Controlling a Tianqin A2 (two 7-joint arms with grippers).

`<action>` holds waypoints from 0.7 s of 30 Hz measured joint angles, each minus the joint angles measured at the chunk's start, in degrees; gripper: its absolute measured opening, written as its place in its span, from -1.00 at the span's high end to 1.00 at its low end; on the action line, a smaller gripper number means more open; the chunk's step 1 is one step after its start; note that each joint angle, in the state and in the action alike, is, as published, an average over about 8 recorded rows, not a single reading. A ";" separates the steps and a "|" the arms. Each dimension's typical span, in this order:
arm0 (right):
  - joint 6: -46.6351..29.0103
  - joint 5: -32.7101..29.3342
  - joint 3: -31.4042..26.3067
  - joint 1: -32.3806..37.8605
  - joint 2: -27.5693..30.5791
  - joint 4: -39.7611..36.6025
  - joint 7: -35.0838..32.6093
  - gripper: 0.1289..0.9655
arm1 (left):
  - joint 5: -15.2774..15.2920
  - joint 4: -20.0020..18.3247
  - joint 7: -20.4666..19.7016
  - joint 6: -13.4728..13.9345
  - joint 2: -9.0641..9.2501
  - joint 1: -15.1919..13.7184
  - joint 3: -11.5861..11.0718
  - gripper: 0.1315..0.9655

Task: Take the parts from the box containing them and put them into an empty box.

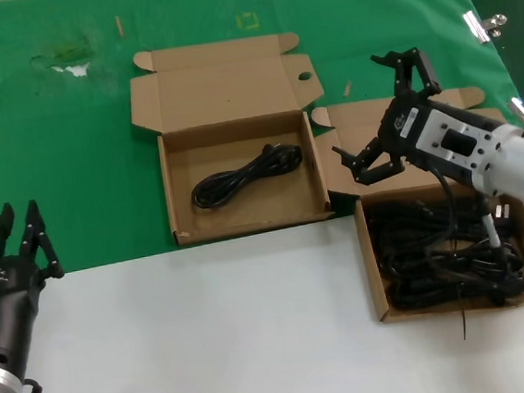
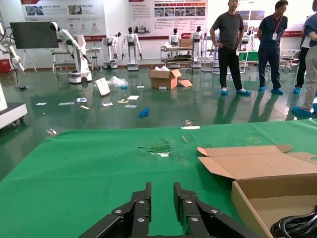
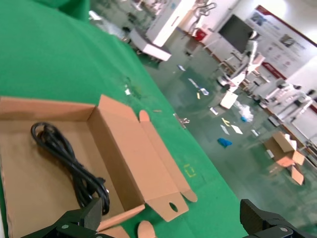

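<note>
Left gripper [image 1: 23, 240]: nearest the camera, low at the left edge of the desk, where white meets green; fingers [image 2: 141, 208] drawn close together with nothing between them.
Desk [image 1: 210, 331]: the near part is plain white; the far part wears a green cloth [image 1: 54, 161] with a torn, pale patch [image 1: 68, 62] toward its back left.
Holed box [image 1: 241, 175]: open on the green cloth at centre, lid flap laid back with a small round hole [image 1: 303, 75] near its right corner; one black cord [image 1: 246, 175] lies looped inside it.
Full box [image 1: 453, 252]: just right of the holed box, almost touching it, straddling the cloth's edge; a heap of cords [image 1: 444, 253] fills it.
Right gripper [image 1: 386, 115]: raised above the back of the full box, fingers [image 1: 370, 163] spread wide, holding nothing.
Clips [image 1: 482, 25]: metal binder clips pinch the cloth along the desk's right edge.
Room: a hall with a glossy green floor [image 2: 163, 106], strewn with paper and an open carton [image 2: 165, 78]; white robots [image 2: 131, 47] stand along the far wall under posters; four people [image 2: 230, 47] watch from the right.
</note>
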 joint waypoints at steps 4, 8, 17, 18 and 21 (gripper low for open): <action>1.86 1.18 0.94 -2.09 -0.71 1.36 0.91 -1.00 | 0.00 0.00 0.00 0.00 0.00 0.00 0.00 0.70; 3.70 2.35 1.88 -4.17 -1.41 2.71 1.83 -1.00 | 0.00 0.00 0.00 0.00 0.00 0.00 0.00 0.60; 7.90 5.01 4.01 -8.88 -3.00 5.77 3.90 -1.00 | 0.00 0.00 0.02 0.00 0.00 0.00 0.00 0.17; 8.35 5.30 4.25 -9.41 -3.18 6.12 4.12 -1.00 | 0.00 0.00 0.02 0.00 0.00 0.00 0.00 0.17; 9.75 6.18 4.96 -10.98 -3.71 7.14 4.81 -1.00 | 0.00 0.00 0.02 0.00 0.00 0.00 0.00 0.10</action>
